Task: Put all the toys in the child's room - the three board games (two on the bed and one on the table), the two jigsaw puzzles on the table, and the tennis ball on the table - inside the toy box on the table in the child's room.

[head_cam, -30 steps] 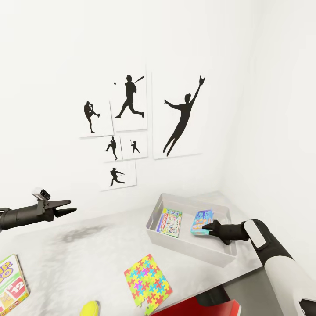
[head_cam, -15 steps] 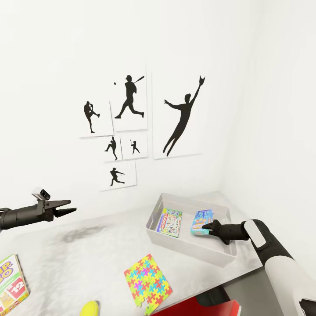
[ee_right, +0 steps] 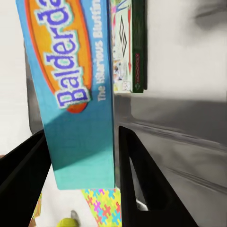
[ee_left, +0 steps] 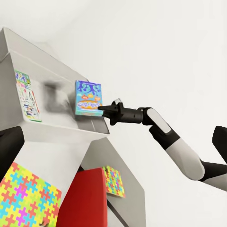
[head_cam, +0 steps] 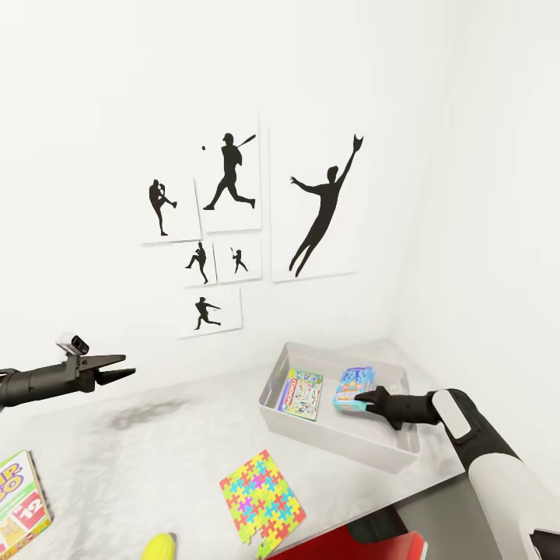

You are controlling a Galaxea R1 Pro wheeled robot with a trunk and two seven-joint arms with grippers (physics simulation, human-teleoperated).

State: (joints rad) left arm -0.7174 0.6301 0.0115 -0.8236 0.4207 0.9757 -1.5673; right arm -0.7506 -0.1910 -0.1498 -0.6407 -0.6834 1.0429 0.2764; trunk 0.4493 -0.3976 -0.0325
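The right gripper [head_cam: 364,400] pinches the blue-cyan board game box [head_cam: 354,389] by its lower edge, inside the pale grey toy box [head_cam: 342,435], clear of its walls. The box has tipped further left than a moment ago. A green-edged board game [head_cam: 302,393] lies alongside. The left gripper [head_cam: 124,367] hovers empty, fingers spread, above the grey table [head_cam: 155,459].

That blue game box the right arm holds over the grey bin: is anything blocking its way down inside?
Nothing visible does. The blue game box, held by the right gripper, hangs over a bare part of the toy box, beside the green-edged game.
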